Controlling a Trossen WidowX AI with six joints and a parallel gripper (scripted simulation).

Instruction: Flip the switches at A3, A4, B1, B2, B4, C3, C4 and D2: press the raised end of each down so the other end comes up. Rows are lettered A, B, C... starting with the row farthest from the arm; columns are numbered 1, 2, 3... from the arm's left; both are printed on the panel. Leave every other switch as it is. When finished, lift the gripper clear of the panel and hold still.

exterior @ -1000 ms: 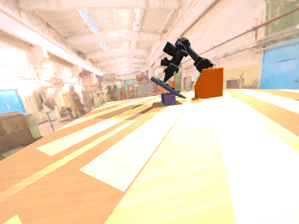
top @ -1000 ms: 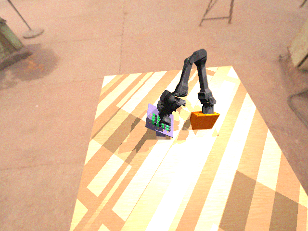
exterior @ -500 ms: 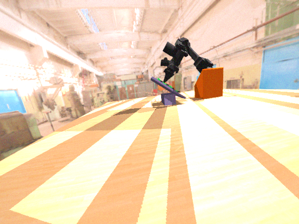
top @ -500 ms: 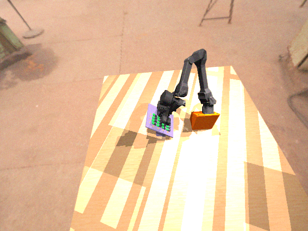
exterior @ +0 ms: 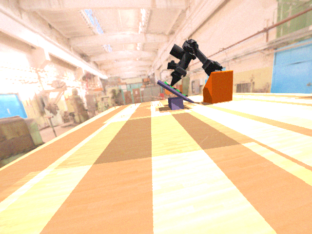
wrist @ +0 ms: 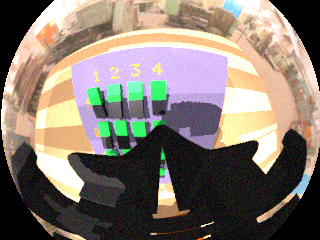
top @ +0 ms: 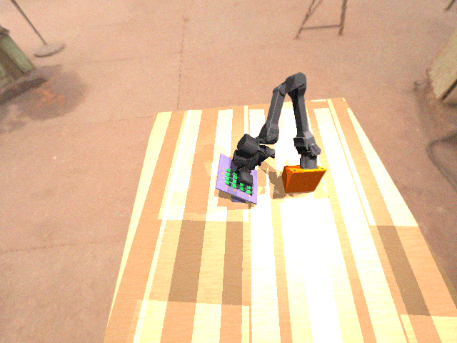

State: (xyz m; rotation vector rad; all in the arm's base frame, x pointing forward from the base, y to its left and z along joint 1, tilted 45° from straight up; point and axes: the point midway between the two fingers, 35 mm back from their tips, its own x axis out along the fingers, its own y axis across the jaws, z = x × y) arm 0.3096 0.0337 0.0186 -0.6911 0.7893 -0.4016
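The purple switch panel [top: 236, 196] [exterior: 163, 85] [wrist: 195, 72] stands on the table [top: 206, 258] [exterior: 126, 188] [wrist: 55, 127], left of the orange base [top: 302, 181] [exterior: 221, 87] when I look from above. The black gripper [top: 236, 171] [exterior: 171, 85] [wrist: 160, 128] covers much of its switches: row A and its numbers 1 to 4 read well enough, B4 is only partly visible past the tips, and the rows below are mostly hidden. The panel slopes, its high edge at the left and its low edge turned right towards the base; it looks nearly square, so I can't pick out a long axis. The fingers are clenched together, nothing between them, pointing down right by B4, though I can't make out whether they touch it. A purple block [top: 238, 199] [exterior: 176, 103] props the panel from beneath. The black arm [top: 274, 112] [exterior: 201, 54] bends high between gripper and base, and a dark shadow lies on the panel right of column 4 in the wrist view.
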